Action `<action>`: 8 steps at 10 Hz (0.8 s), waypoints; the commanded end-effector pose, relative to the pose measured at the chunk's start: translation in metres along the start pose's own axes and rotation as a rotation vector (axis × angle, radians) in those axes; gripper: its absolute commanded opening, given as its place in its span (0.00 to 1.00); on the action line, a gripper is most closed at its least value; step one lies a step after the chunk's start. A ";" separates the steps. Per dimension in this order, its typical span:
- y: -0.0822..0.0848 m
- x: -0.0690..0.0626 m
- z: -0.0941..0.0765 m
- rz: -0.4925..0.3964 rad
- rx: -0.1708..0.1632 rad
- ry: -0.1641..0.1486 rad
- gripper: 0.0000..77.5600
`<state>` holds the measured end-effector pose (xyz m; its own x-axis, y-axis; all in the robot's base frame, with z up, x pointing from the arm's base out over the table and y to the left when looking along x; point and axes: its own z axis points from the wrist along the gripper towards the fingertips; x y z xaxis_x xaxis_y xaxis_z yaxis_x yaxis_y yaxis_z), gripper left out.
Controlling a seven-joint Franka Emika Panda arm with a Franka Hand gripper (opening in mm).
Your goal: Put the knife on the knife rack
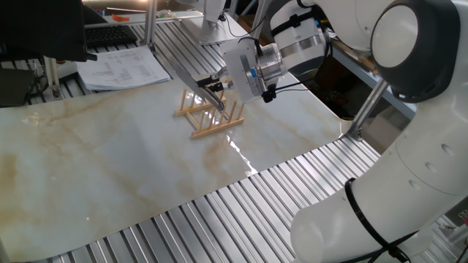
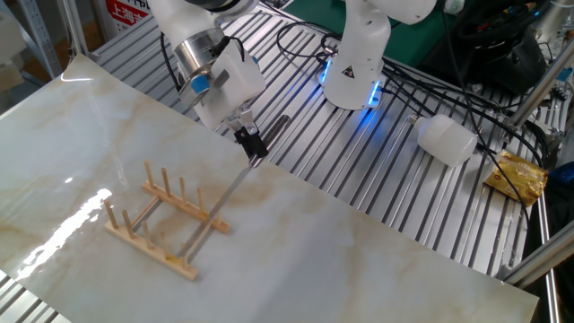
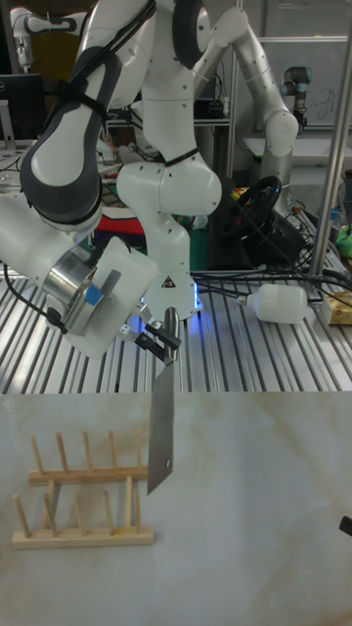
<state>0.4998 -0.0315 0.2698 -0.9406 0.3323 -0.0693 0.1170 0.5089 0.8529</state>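
The tool [image 2: 252, 144] is clamped on the rounded metal handle of the knife [image 3: 161, 430], its dark fingers [image 3: 154, 339] closed on either side just above the point where the handle widens into the blade. In the tall fixed view the cleaver hangs with its handle up and its broad grey blade slanting down, the lower corner reaching the end of the knife rack [image 3: 83, 504] by the last pegs of the rear rail. In the other fixed view the blade shows edge-on as a thin line running from the tool down to the near end of the knife rack [image 2: 164, 216]; whether the blade touches the wood or sits between pegs cannot be told. In one fixed view the tool [image 1: 217, 85] holds the knife [image 1: 191, 79] over the knife rack [image 1: 210, 117], the blade slanting down from the tool.

The rack stands upright on the pale marbled surface [image 2: 296, 242], toward one end of it. Beyond the surface's edge, on the ribbed metal bench, a white plastic bottle [image 2: 446, 140] lies on its side near the arm's base [image 2: 353, 67]. A stack of papers [image 1: 124, 69] lies past the far side.
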 end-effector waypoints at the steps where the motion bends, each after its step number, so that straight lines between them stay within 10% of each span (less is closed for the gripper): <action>1: 0.002 -0.001 -0.001 -0.008 -0.012 -0.014 0.02; 8: -0.022 -0.012 -0.024 -0.002 -0.056 0.004 0.02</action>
<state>0.5010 -0.0479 0.2661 -0.9388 0.3374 -0.0687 0.1086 0.4794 0.8709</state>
